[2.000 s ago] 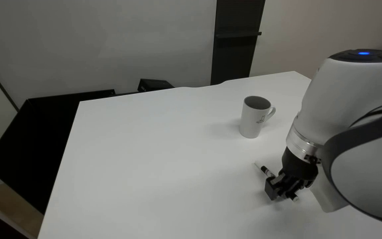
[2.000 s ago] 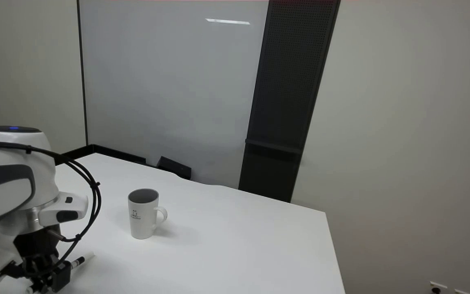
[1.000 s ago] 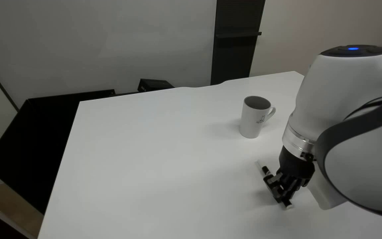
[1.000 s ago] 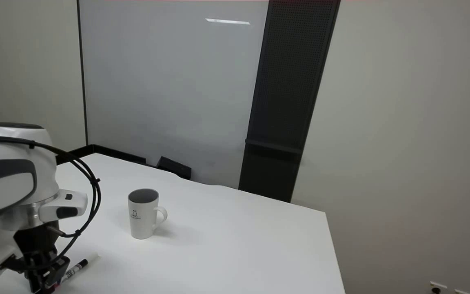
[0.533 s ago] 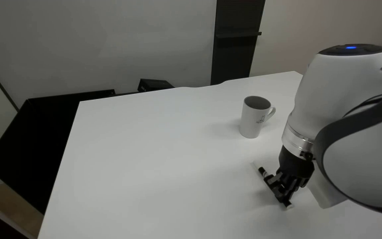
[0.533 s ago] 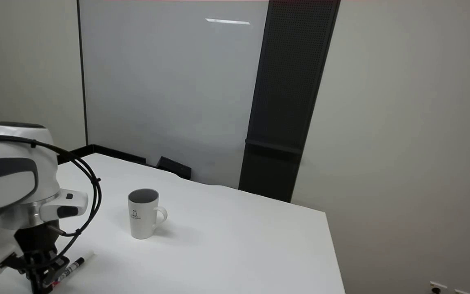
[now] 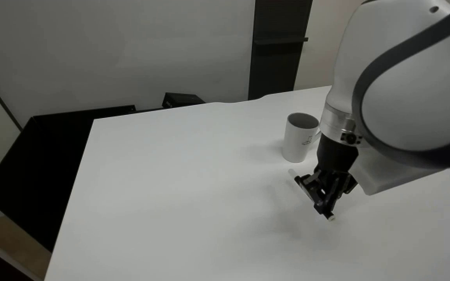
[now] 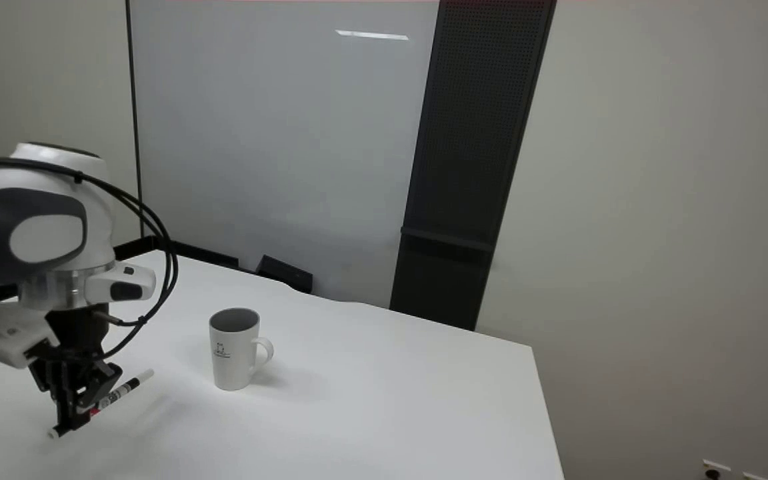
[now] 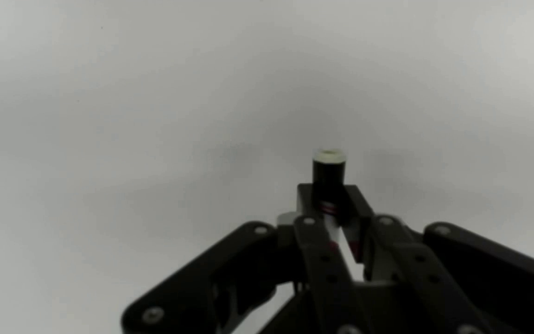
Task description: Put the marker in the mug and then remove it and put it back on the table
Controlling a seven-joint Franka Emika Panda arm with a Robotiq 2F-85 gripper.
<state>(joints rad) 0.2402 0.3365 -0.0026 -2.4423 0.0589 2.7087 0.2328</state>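
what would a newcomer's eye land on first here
Probably the big white robot arm, looming at the right of an exterior view. Next, its black gripper, closed on a marker whose black end with a pale tip juts out in the wrist view. Then the white mug, standing upright on the broad white table in both exterior views.

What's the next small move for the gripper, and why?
Probably raise the gripper before crossing to the mug. It is shut on the marker, which slants outside the upright mug and shows lower in the picture than the mug's rim in both exterior views. More height should help the marker clear the rim.
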